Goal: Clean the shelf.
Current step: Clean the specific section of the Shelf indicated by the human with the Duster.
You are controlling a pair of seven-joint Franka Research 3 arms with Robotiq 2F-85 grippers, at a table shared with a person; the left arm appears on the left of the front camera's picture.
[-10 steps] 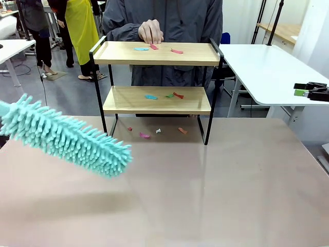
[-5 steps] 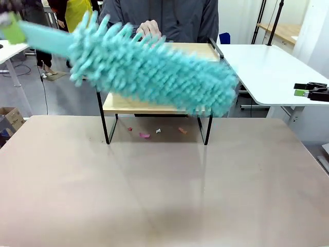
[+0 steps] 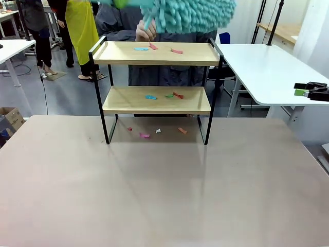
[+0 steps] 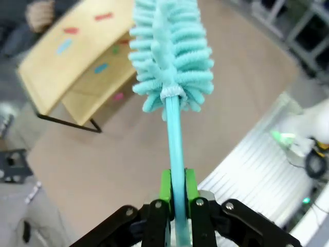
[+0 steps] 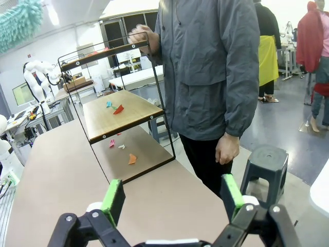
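Between the left gripper's (image 4: 175, 188) green pads (image 4: 165, 184) sits the thin teal handle of a duster (image 4: 169, 56), clamped tight, with its fluffy head out ahead of the fingers. Past that head and off to its left in the left wrist view lies the shelf (image 4: 61, 67), well apart from the jaws, with coloured scraps (image 4: 71, 30) on its boards. From the front, the duster head hangs above the shelf's top board, clear of it, near the person's hand (image 3: 146, 32). The right gripper (image 5: 172, 198) stands wide open and holds nothing. The shelf is ahead of it and slightly left, well apart, on the table (image 5: 61, 170).
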